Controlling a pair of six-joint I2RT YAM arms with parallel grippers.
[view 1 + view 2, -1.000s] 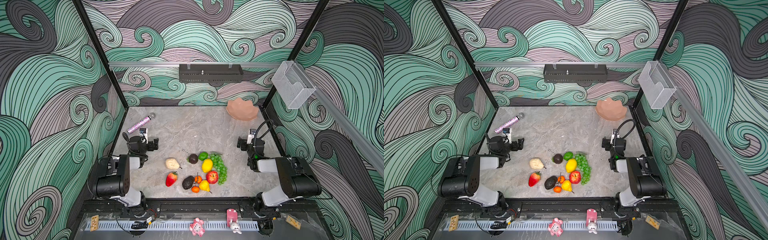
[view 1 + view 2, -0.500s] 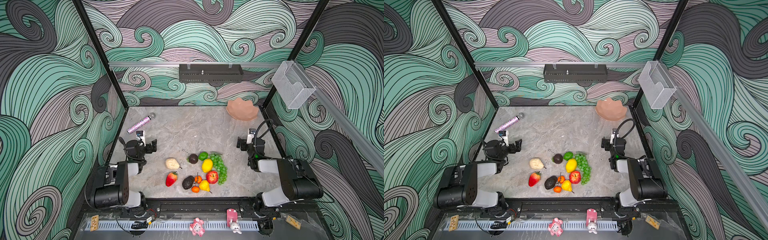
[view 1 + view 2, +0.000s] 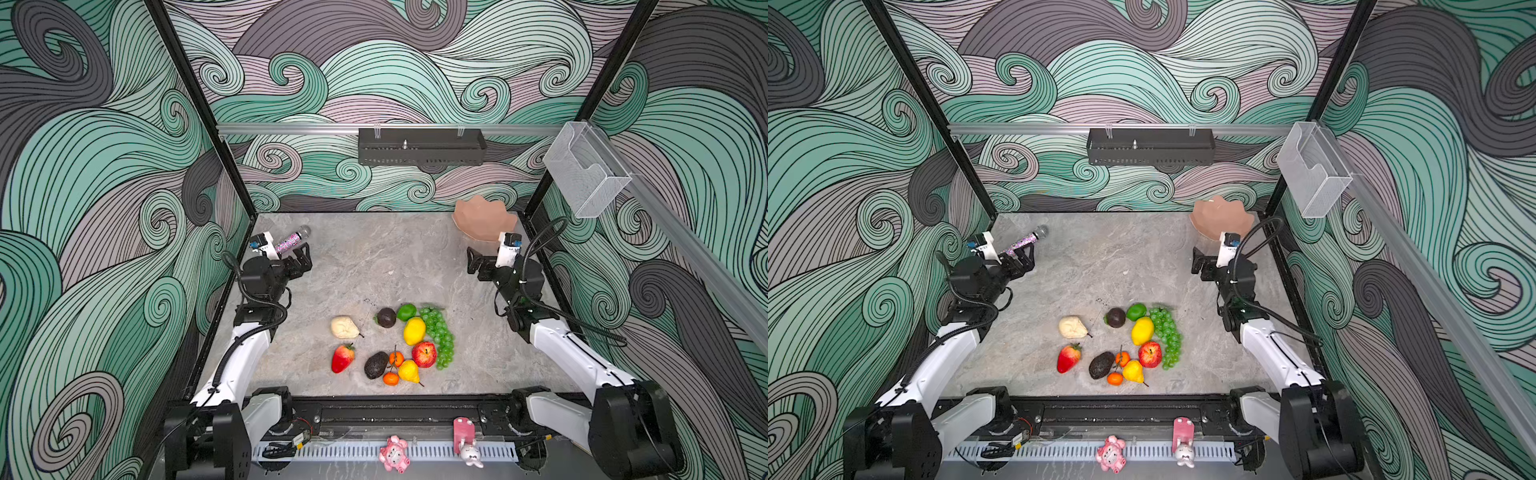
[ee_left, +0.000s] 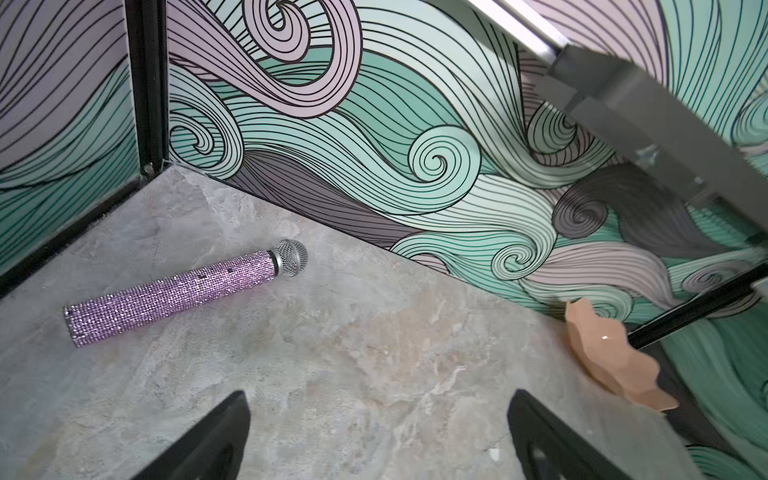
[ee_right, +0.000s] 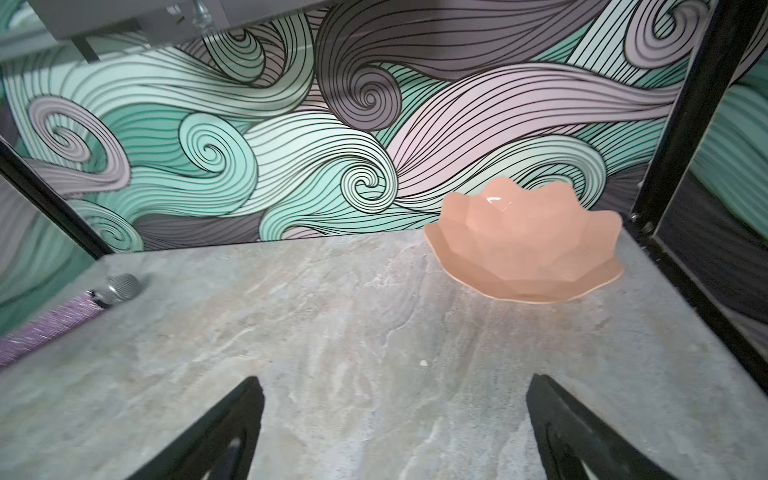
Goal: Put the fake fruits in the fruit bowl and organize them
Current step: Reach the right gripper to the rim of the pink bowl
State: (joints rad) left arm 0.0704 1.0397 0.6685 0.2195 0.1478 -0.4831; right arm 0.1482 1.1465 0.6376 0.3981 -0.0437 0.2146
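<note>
Since the earlier frame the left arm has extended toward the far left corner, and the left tool (image 3: 302, 257) now hangs near the glittery pink microphone (image 3: 291, 241). The right arm has advanced slightly toward the far edge. The fruits have not shifted.

Left tool: jaws spread wide, nothing between them. In the left wrist view its black fingers (image 4: 216, 440) frame bare grey marble-patterned desk (image 4: 374, 332). The microphone lies flat beyond them, near the corner post.

Right tool (image 3: 478, 262): jaws spread wide, nothing held. It hovers above the desk, just short of the salmon-pink glossy bowl with a scalloped rim (image 3: 482, 218). This bowl sits in the far right corner, close to the back wall.

All fruits lie on the desk in a loose cluster near the front edge, between the two arms and well apart from the bowl:
- cream plastic pear (image 3: 343, 327) and red strawberry (image 3: 343, 358) on the left side;
- dark round avocado (image 3: 386, 317), green lime (image 3: 406, 311), yellow lemon (image 3: 414, 331) and red apple (image 3: 424, 354) in the middle;
- green grape bunch (image 3: 440, 336) along the right side, touching the apple;
- dark long avocado (image 3: 375, 365), two orange tangerines (image 3: 395, 358) and yellow pear (image 3: 409, 371) nearest the front.
</note>
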